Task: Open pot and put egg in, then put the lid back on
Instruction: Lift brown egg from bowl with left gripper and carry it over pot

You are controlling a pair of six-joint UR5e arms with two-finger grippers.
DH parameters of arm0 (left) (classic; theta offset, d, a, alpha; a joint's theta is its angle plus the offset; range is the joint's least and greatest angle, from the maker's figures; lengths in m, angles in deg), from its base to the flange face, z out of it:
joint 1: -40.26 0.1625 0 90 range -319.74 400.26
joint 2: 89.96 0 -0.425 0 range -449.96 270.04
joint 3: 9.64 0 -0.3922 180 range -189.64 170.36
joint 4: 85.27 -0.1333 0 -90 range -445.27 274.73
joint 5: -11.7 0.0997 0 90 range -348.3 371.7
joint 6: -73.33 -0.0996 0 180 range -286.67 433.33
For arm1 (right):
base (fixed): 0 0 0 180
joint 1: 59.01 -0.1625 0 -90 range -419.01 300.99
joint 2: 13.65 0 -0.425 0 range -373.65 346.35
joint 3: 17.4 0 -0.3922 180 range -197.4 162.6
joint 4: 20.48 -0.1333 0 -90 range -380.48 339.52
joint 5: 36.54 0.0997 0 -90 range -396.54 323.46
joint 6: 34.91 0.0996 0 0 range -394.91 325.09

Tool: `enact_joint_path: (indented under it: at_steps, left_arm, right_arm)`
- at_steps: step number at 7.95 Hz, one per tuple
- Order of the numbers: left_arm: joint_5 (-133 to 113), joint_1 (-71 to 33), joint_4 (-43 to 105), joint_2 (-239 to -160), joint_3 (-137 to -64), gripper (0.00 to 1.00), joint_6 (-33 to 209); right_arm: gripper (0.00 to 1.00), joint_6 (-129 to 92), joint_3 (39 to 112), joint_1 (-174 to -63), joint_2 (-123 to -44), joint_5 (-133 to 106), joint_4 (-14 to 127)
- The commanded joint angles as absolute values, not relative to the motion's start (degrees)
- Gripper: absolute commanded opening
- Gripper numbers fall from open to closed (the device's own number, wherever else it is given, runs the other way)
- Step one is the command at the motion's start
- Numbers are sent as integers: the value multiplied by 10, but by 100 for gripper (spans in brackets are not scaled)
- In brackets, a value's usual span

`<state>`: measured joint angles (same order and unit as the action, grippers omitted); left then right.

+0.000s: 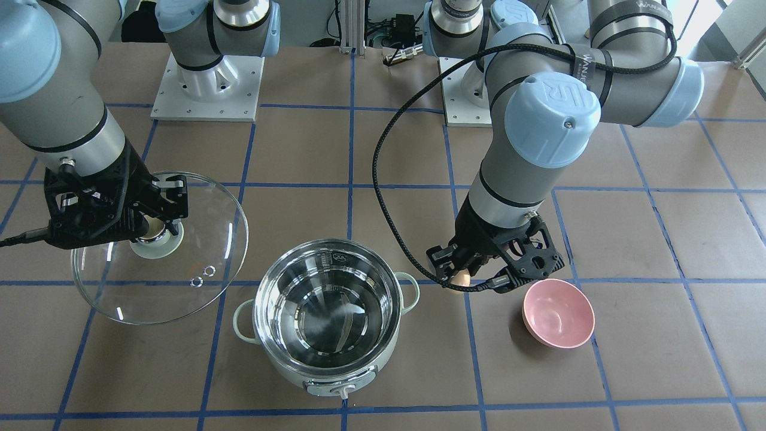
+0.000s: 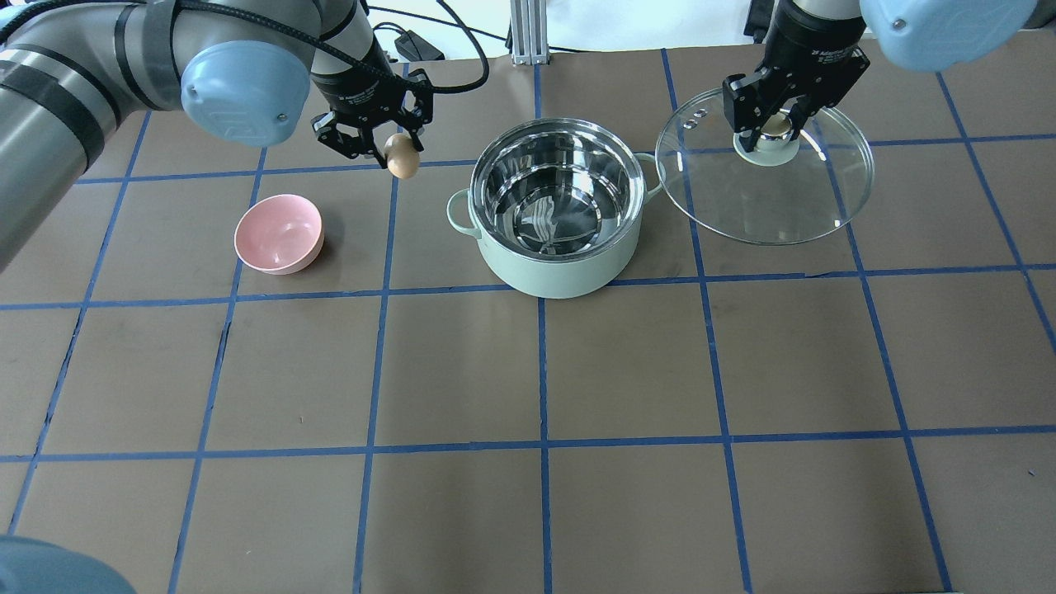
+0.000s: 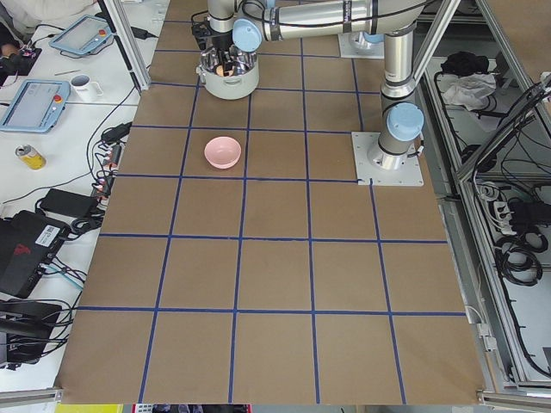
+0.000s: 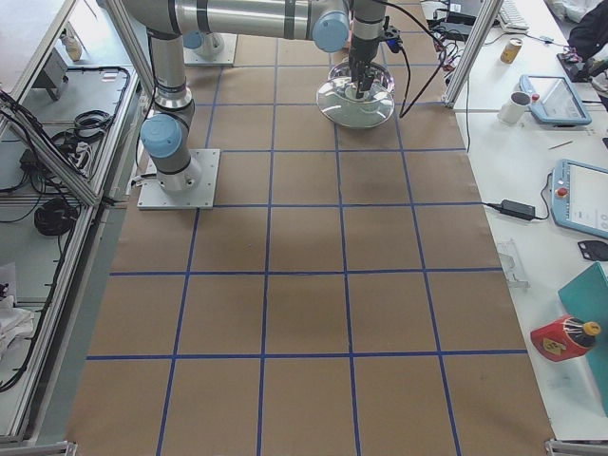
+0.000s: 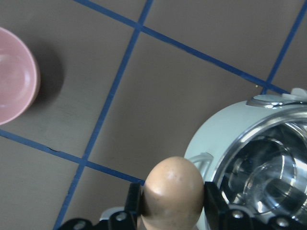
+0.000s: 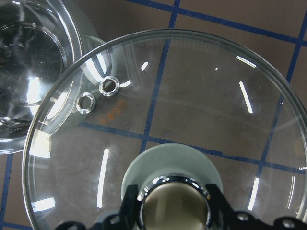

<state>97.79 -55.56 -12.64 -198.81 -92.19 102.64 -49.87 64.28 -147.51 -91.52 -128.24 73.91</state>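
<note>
The egg [image 2: 403, 157] is pinched in the closed left gripper [image 2: 396, 151], above the table between the pink bowl [image 2: 276, 231] and the open pot [image 2: 561, 276]. The right gripper [image 2: 775, 129] clamps the lid [image 2: 767, 202] by its knob, just beside the pot.

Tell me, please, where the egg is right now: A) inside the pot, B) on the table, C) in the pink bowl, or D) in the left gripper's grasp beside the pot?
D: the left gripper clamps the egg above the table, between the pink bowl and the open pot.
</note>
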Motion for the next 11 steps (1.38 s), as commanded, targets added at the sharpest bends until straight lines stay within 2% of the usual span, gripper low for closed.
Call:
enact_joint_path:
  at_steps: [1,5,9,11]
  left_arm:
    - [923,-586,-119,-1995,-909,0,966]
    - [991,-611,-136,-2000,-909,0,878]
    - [944,-646,-265,-2074,-895,0,986]
    - [945,-683,-266,-2090,-881,0,1057]
  right_arm:
    - [0,-499,643,-1475,-915,-1283,738]
    - [0,-499,643,-1474,-915,-1281,739]
    - [0,-498,647,-1474,-915,-1279,740]
    - [0,-498,647,-1474,-915,-1278,739]
